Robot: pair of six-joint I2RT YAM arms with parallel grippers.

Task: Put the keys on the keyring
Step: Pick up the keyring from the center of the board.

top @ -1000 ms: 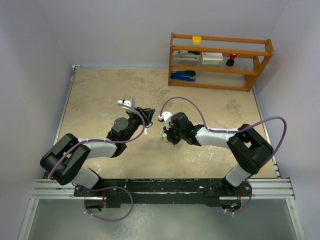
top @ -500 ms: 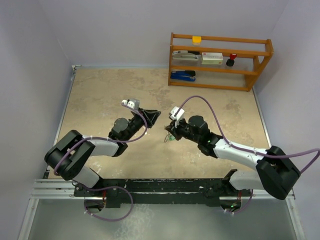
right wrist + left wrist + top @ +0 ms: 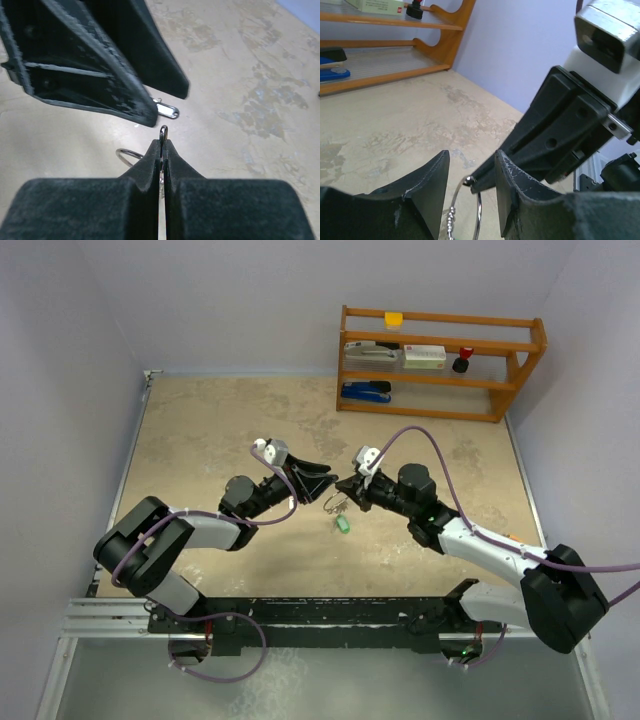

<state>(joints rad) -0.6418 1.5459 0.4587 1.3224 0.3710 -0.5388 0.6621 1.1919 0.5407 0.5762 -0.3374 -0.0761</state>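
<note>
Our right gripper [image 3: 162,145] is pinched tight on the keyring [image 3: 163,131], holding it up off the table [image 3: 200,430] — our left gripper [image 3: 470,169] faces it nose to nose, jaws apart, with the ring in the gap. The green key [image 3: 342,524] hangs from the ring just below.

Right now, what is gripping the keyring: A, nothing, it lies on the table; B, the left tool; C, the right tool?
C: the right tool is shut, pinching the keyring by its wire, while the left tool is open and not touching it.
</note>
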